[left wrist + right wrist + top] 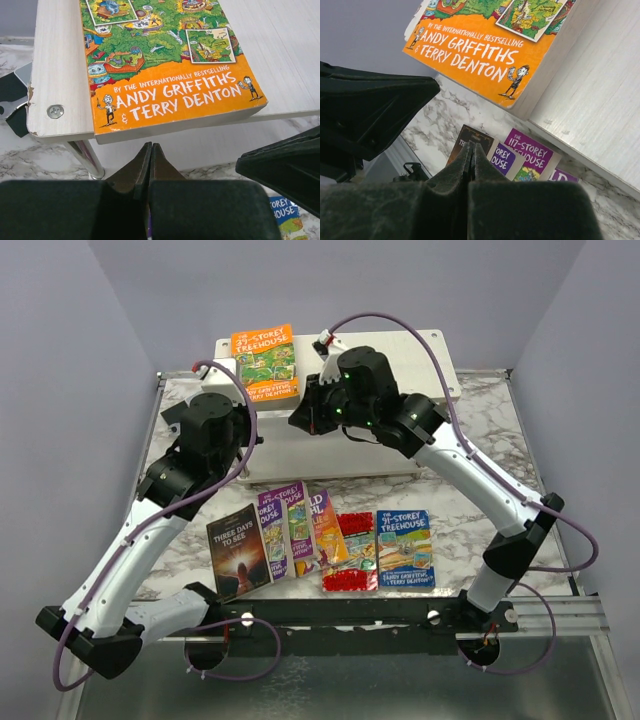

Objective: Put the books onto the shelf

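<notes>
Both hands are clenched, jaws pressed together with nothing between them.

From above, we see the left hand (252, 440) and the right hand (297, 422) near each other at the front left corner of the shelf (420, 355). The shelf is a pale rack standing at the far middle of the marbled bench (490, 450). Its top board carries one orange book (264, 362), lying flat at the left end. The other books lie in a row along the bench's near edge. A dark book (238, 550), a purple book (272, 530) and two more overlap one another. A red book (350, 552) and a blue book (405, 548) lie flat side by side to their right.

At the left wrist we make out what the top view does not. The board has a fine wood grain, a chipped corner and a round screw (55, 111), with a thin metal leg (91, 162) below. The orange book's glossy near edge juts slightly past the board's front edge, just beyond the closed fingertips.

At the right wrist the same book's corner overhangs the board, and the dark and purple covers lie on the bench below it.
</notes>
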Controlling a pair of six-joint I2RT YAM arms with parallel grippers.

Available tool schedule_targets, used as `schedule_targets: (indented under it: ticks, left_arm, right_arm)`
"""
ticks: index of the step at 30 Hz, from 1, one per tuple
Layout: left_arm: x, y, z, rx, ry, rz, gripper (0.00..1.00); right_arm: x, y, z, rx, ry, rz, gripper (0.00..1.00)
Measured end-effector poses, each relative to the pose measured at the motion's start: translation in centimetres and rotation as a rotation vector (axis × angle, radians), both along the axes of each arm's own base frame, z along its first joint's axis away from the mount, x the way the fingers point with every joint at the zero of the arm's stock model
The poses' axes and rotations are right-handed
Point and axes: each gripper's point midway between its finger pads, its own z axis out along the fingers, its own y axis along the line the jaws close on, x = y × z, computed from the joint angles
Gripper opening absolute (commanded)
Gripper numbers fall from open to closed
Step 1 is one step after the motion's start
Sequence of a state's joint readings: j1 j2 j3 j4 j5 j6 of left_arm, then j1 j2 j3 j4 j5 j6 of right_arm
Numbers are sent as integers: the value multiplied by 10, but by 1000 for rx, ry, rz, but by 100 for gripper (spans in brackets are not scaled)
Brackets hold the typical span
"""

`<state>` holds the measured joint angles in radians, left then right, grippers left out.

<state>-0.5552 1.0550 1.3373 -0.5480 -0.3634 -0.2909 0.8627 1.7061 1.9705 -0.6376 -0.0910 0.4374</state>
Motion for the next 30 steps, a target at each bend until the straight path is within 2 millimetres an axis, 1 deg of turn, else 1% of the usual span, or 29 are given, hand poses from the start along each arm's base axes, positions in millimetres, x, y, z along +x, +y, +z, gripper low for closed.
schedule_targets:
  ticks: [5, 9, 12, 15, 20, 21, 22, 24, 25, 27, 29, 30]
  left_arm:
    - [9, -5, -3, 12, 15, 1, 0]
    - [15, -8, -7, 25, 29, 5, 0]
    - [18, -7, -7, 30, 29, 9, 0]
    - [18, -7, -6, 34, 28, 12, 0]
    - [18, -6, -6, 38, 27, 12, 0]
    - [18, -6, -6, 40, 26, 12, 0]
    - [18, -6, -6, 40, 27, 11, 4]
    - [18, -6, -6, 40, 26, 11, 15]
    - [18, -6, -6, 38, 25, 10, 19]
    - [16, -6, -3, 30, 20, 8, 28]
    - [11, -5, -2, 15, 17, -1, 33]
    - [6, -3, -2, 8, 13, -6, 36]
  right_arm:
    - [8, 7, -7, -10, 7, -8, 1]
    - [13, 9, -4, -5, 2, -22, 1]
    - [15, 10, -1, -1, -6, -31, 1]
    - [19, 11, 4, 6, -19, -45, 1]
    - [22, 11, 4, 4, -22, -55, 1]
    - [22, 11, 4, 4, -22, -55, 2]
    - [22, 11, 4, 4, -22, -55, 5]
    - [21, 10, 2, 1, -21, -55, 11]
    - [20, 8, -1, -4, -17, -55, 15]
    - [15, 3, -11, -22, -3, -55, 24]
    - [8, -6, -26, -52, 16, -53, 32]
    - [5, -10, -31, -61, 23, -52, 37]
